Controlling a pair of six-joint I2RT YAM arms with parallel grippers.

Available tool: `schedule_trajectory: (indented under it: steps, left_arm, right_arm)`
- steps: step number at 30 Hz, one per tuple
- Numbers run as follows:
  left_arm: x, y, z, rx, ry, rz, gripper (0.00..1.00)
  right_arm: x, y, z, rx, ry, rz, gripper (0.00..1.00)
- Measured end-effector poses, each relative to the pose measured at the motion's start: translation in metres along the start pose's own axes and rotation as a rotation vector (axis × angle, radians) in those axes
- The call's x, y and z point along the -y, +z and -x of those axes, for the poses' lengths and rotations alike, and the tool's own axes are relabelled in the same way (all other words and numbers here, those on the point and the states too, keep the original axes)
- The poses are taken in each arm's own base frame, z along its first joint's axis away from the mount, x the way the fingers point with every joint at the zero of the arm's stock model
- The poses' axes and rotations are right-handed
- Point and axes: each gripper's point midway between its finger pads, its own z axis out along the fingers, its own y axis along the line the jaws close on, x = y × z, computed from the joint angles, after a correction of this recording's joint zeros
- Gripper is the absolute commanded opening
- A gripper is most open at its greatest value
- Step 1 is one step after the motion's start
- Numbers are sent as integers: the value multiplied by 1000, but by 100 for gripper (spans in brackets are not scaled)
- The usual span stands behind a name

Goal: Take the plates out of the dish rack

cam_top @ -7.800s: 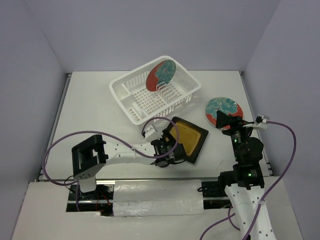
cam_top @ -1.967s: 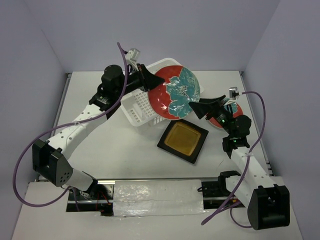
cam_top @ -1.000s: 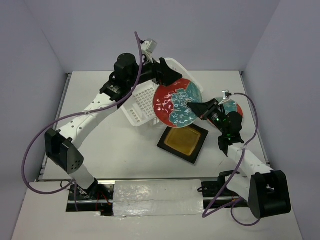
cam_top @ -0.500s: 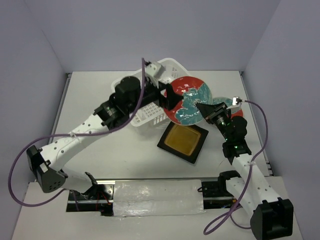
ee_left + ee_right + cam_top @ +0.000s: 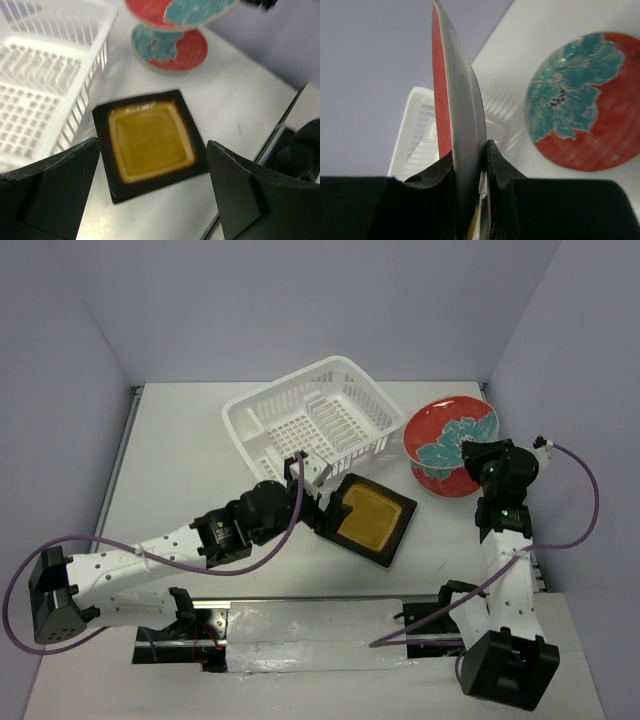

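Right tool [image 5: 469, 159]: pinching a round red-rimmed plate [image 5: 456, 115] by its rim, one finger on each face. The plate hangs on a tilt at the far right of the tabletop [image 5: 180, 470], above a second round plate [image 5: 580, 100] that lies flat there.

Left tool [image 5: 152, 150]: fingers spread wide, nothing between them, high over the amber square plate [image 5: 150, 142], which lies flat just near of the dish rack [image 5: 310, 420]. The rack itself looks emptied.

Step in hand, as I read it: set the held plate down on its twin.
- Level the wrist first. A tilted plate would land on one edge and skate.
- Centre it over the lower plate before descending, rims in line.
- Come down slowly. Glazed ware on glazed ware slips and chips.
- Part the fingers only once the weight is resting, then draw out sideways so the lower finger does not lever the plate up.
- Keep the left arm where it is, well apart from the stack.

Hard to make out:
- The held plate covers most of the lower one from overhead, so the gap between them cannot be judged.
- The wrist view shows the held plate edge-on, and the depth of the grip is unclear.
- I cannot tell whether anything lies under the amber plate.
- Both wrist views are soft.
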Motion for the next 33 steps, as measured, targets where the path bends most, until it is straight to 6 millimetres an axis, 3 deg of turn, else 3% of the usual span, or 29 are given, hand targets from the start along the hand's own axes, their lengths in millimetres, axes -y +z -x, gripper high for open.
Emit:
schedule_trajectory:
  steps: [3,6,8,13,17,23,33]
  left_arm:
    - [-7,-5,-55,-86,33,20,99]
    - [-19,-15,-83,-128,66,46,99]
    - [-24,-24,-80,-95,62,54,100]
    - [-36,-51,-51,94,6,86,100]
    - [-50,-55,-56,106,21,147,100]
    - [-60,-49,-68,67,43,209,100]
    - [-58,-62,-43,153,5,191,100]
  right_arm:
    - [37,6,4,0,50,-79,0]
    - [74,5,3,17,75,-170,0]
    - [86,6,-2,10,83,-201,0]
    - [109,17,-22,-34,112,-207,0]
    - [126,24,-33,-56,142,-205,0]
    - [127,44,-39,-81,169,-148,0]
    - [131,52,-45,-103,167,-127,0]
